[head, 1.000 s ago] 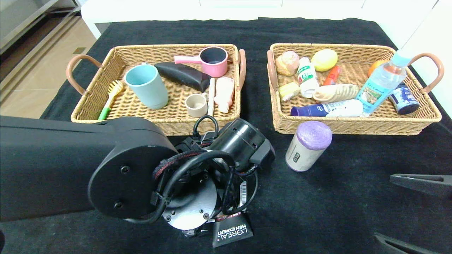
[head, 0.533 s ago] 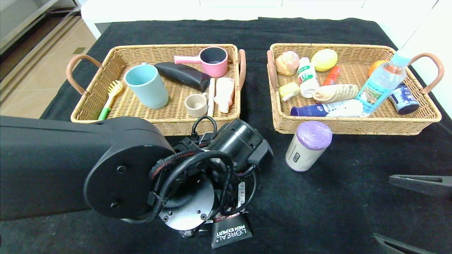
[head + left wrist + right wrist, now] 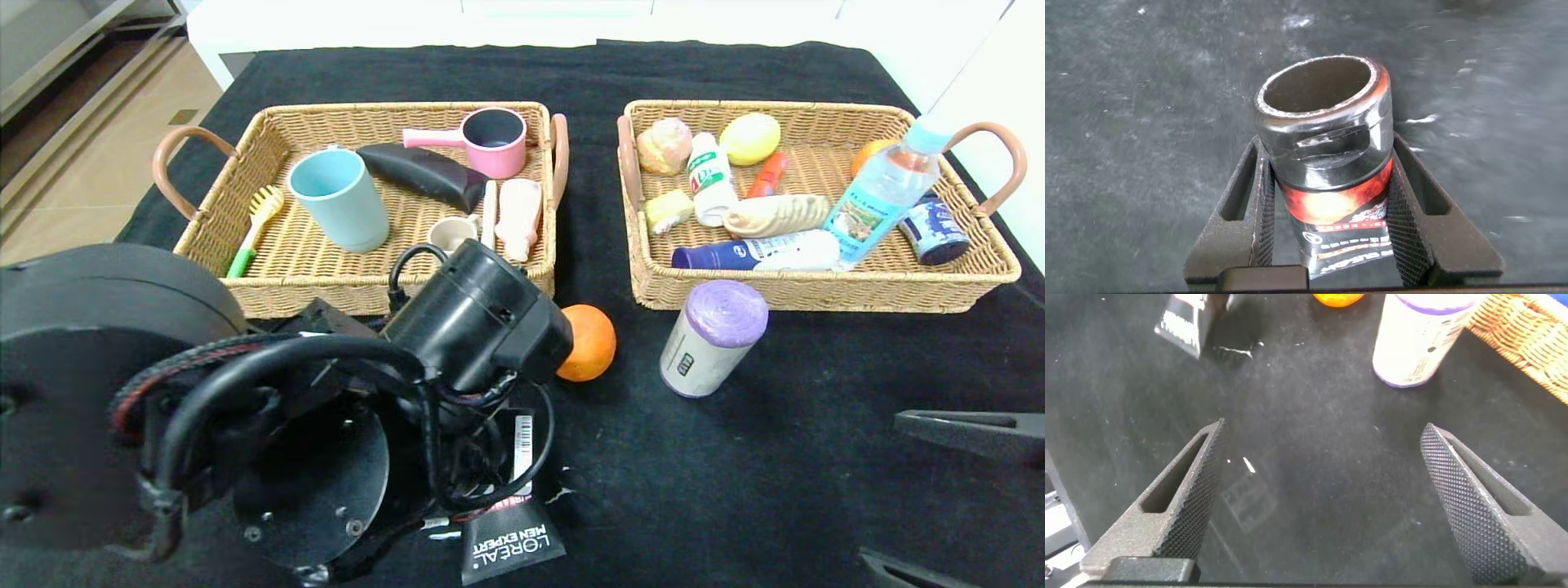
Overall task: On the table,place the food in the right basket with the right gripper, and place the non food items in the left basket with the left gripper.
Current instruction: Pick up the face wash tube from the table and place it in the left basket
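Lower left of the head view: the left gripper (image 3: 1331,220), jaws clamped on a glossy black tube (image 3: 1327,147) above the black cloth (image 3: 735,490). Lower right: the right gripper (image 3: 1331,498), jaws wide apart over bare cloth. At centre, a round orange (image 3: 589,343) lies beside the woven left basket (image 3: 269,298); a cylindrical purple-capped roll (image 3: 712,337) stands before the right basket (image 3: 816,296).

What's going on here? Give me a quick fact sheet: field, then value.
Left gripper: shut on the L'Oreal tube, low over the black table
Right gripper: open, empty, parked at the near right
Left on table: orange, purple-capped canister
Left basket: blue cup, pink pot, brush, other non-food
Right basket: water bottle, lemon, other food
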Robot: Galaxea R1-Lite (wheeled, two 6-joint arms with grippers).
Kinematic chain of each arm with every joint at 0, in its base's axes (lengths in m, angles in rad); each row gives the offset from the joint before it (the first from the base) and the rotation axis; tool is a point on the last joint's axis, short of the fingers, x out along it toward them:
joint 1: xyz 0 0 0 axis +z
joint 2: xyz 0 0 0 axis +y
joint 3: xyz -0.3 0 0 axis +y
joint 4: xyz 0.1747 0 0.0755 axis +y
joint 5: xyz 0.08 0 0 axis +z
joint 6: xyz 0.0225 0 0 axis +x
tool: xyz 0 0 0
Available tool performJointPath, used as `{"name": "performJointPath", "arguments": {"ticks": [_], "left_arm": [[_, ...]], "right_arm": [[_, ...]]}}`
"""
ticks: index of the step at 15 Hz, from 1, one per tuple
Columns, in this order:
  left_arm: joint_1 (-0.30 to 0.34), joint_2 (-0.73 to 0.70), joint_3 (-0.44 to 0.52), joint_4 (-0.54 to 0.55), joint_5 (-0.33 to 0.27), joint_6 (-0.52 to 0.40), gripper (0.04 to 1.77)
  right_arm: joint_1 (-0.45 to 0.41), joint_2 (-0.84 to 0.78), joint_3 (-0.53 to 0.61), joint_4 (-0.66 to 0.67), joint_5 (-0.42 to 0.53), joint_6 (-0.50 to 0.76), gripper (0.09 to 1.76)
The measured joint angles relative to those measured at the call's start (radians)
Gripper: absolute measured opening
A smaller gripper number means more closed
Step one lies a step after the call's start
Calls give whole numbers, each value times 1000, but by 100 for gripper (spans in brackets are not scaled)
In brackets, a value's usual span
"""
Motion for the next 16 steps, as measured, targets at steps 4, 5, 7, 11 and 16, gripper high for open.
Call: {"name": "performJointPath", "arguments": {"ticks": [4, 5, 7, 11, 16], "left_arm": [[21, -86, 55, -94, -27, 45, 83], [26, -110, 70, -128, -36, 67, 83], [49, -158, 100, -203, -44, 109, 83], [136, -221, 99, -240, -96, 157, 83], [246, -246, 62, -363, -174, 277, 83]], "right_arm": [[3, 2, 0, 0, 0, 0, 171], [3, 2, 0, 0, 0, 0, 171], [3, 3, 0, 0, 0, 0, 171], [3, 3, 0, 0, -1, 0, 171], [3, 3, 1, 0, 0, 0, 171]]}}
